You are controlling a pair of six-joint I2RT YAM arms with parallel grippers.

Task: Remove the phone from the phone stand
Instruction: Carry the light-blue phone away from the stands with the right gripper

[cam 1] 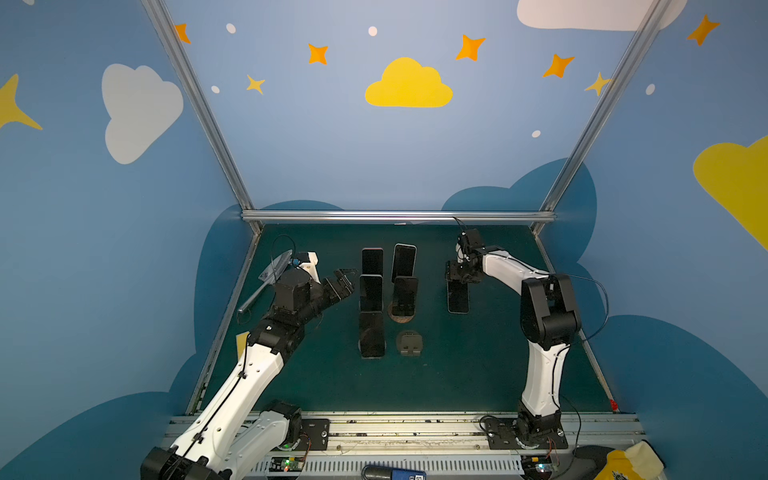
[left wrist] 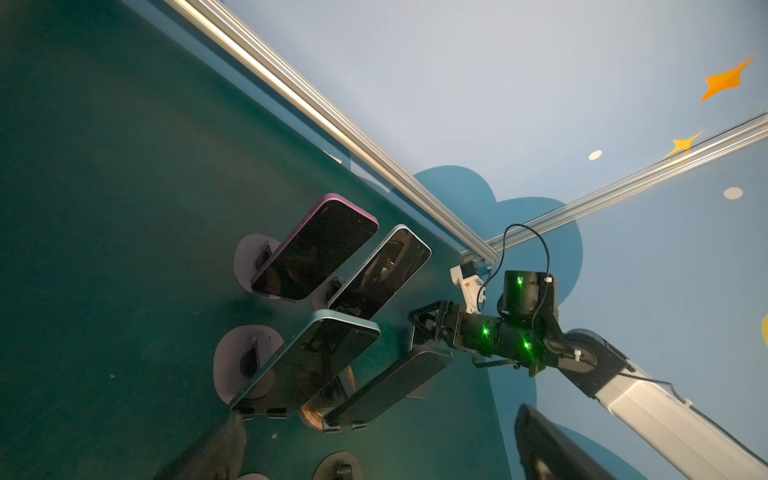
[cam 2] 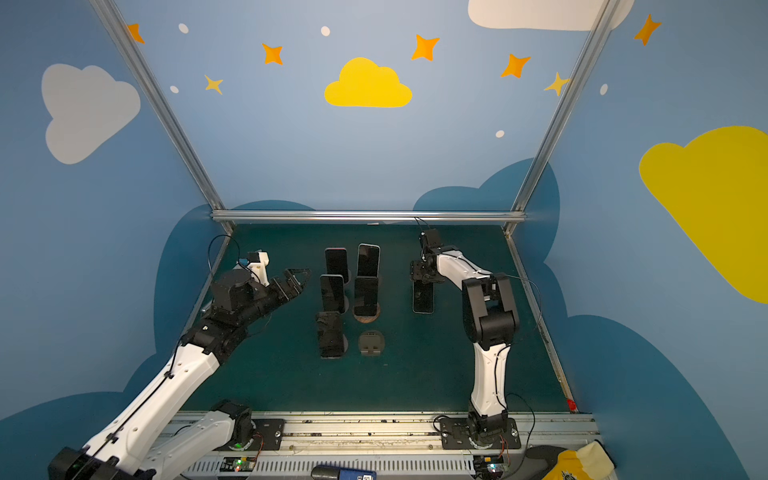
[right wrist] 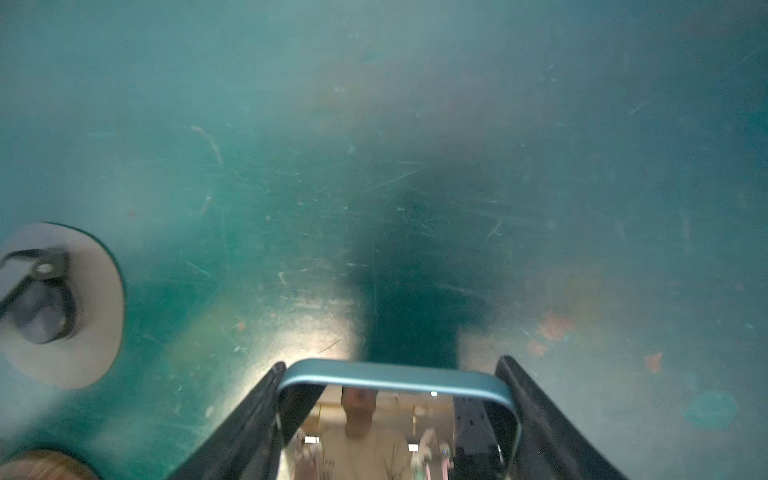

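Your right pincer (cam 1: 460, 277) is closed partway on the phone (cam 1: 458, 298), gripping it by its far end. In the right wrist view the two fingers (right wrist: 249, 419) press against the phone's (right wrist: 397, 374) long edges, and its blue-rimmed end sticks out just past the fingertips. From the pincer, the phone hangs down and back toward the arm bases. It is close over the bench (cam 1: 490, 365), but you cannot tell whether its lower end touches the green surface.

The phone is out of its cradle. In both top views the empty phone stand (cam 1: 409, 344) (cam 2: 371, 343) sits to that pincer's left and nearer the arm bases, well apart from the phone.

Between your two pincers, five other phones (cam 1: 371, 293) lean on their stands in two columns. The nearer column is to the right pincer's left, clear of the held phone.

Your left pincer (cam 1: 347, 282) (cam 2: 300, 281) is spread as wide as it goes and holds nothing. It hovers above the bench with its fingertips pointing at the left column of phones, just beside the middle one without touching it.
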